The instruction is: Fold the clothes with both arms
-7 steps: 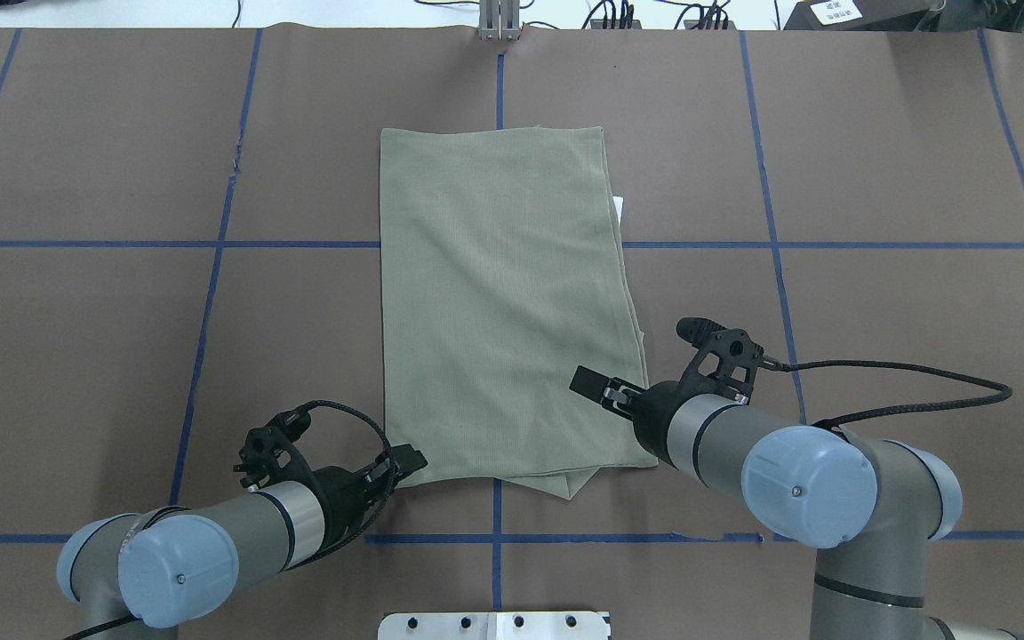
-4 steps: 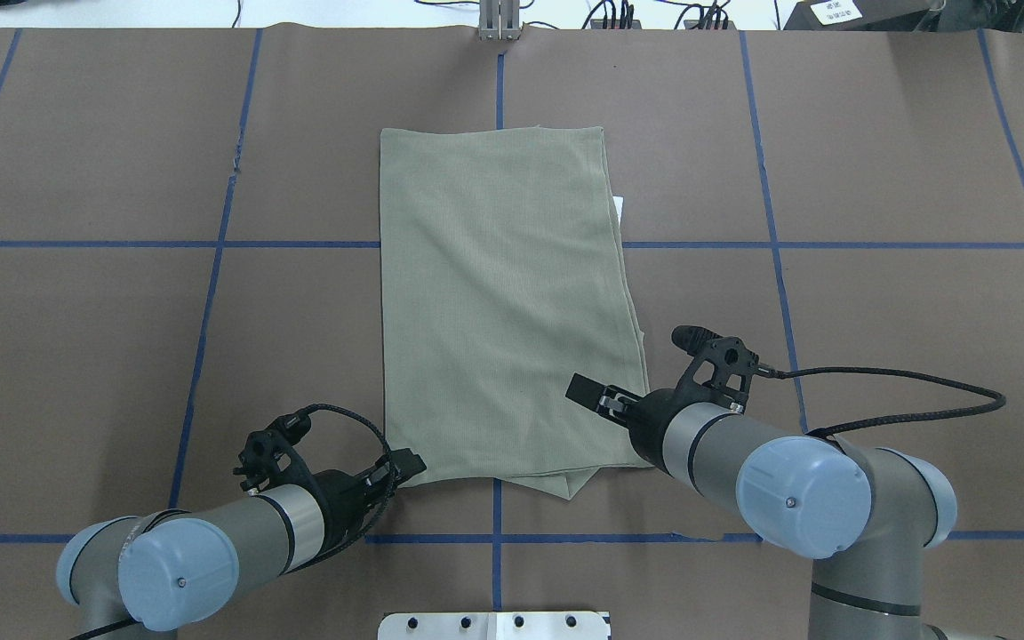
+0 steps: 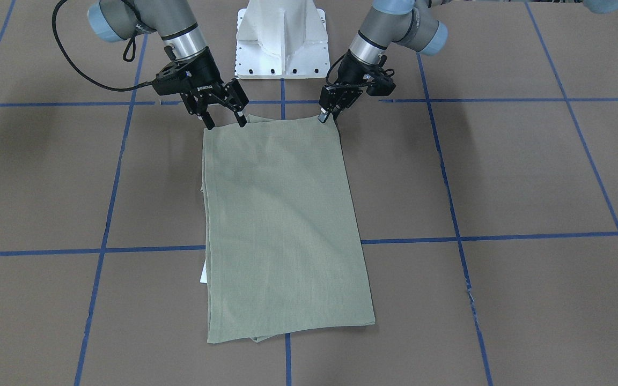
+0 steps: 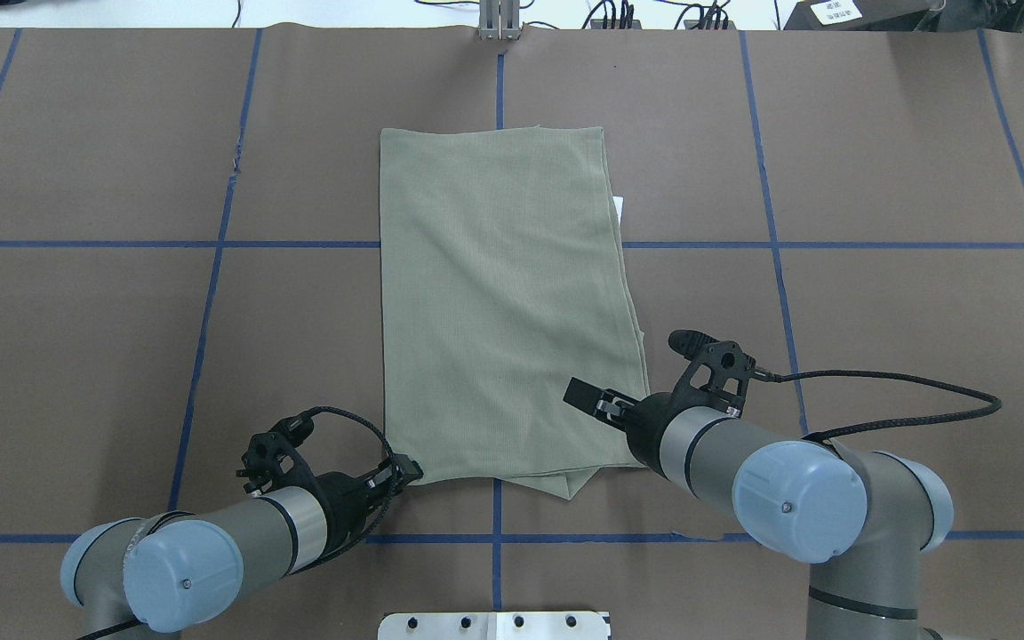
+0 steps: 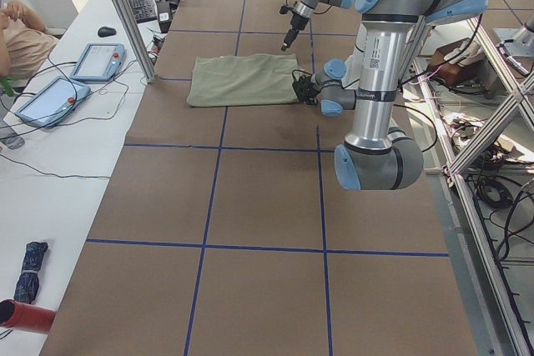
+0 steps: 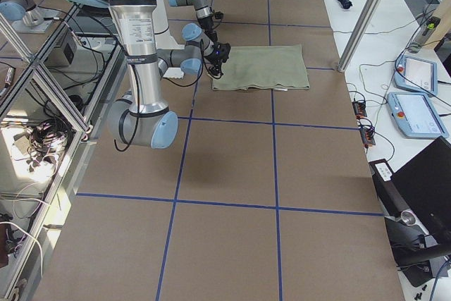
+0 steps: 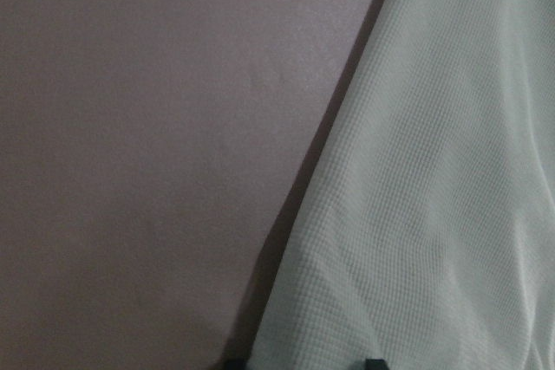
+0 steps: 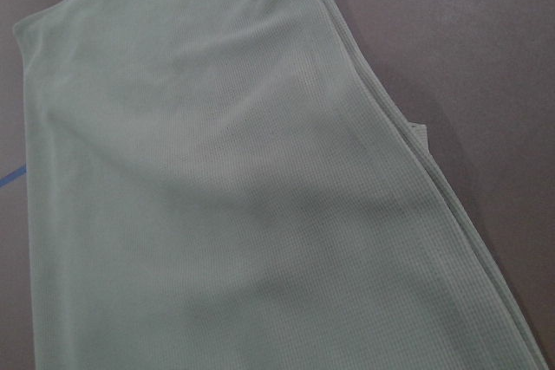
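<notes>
- The right gripper (image 3: 226, 124) has its jaws spread wide, with the tips over the cloth near the shirt's (image 4: 503, 302) 5 o'clock corner as we see it from overhead.
- The left gripper (image 4: 410, 469) sits at the 7 o'clock corner. Its wrist view shows knit between two dark tips, but we cannot tell whether they pinch it.
- The shirt lies flat at the table's (image 4: 876, 160) middle, folded into a long rectangle running from 12 to 6 o'clock.
- We see straight edges at 9 and 12 o'clock. Along 3 o'clock the layers are staggered, and a white tag (image 4: 620, 209) peeks out.
- At 6 o'clock a lower fold pokes past the hem.
- Broad brown table stretches at 9 and 3 o'clock, crossed by blue tape lines (image 4: 210, 244).
</notes>
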Controlling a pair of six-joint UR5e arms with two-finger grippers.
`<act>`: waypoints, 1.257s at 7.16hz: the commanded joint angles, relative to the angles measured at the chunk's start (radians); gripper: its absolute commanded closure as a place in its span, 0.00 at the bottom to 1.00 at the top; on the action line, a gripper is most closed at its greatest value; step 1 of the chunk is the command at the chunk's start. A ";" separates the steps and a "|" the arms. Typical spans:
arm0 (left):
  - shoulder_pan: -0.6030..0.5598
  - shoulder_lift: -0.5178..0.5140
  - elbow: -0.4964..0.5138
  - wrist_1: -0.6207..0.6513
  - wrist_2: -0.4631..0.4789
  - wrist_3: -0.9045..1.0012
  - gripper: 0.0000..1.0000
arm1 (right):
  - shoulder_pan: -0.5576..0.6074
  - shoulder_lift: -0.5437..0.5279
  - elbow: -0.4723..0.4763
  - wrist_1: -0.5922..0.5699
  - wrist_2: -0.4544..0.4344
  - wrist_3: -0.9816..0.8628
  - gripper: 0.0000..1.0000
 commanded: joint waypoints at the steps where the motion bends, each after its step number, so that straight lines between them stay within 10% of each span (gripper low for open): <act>1: -0.003 -0.001 0.000 0.000 0.002 0.001 1.00 | -0.015 0.002 -0.009 -0.001 -0.008 0.014 0.00; 9: -0.014 -0.001 -0.015 0.000 0.002 0.003 1.00 | -0.121 0.123 -0.128 -0.170 -0.109 0.268 0.01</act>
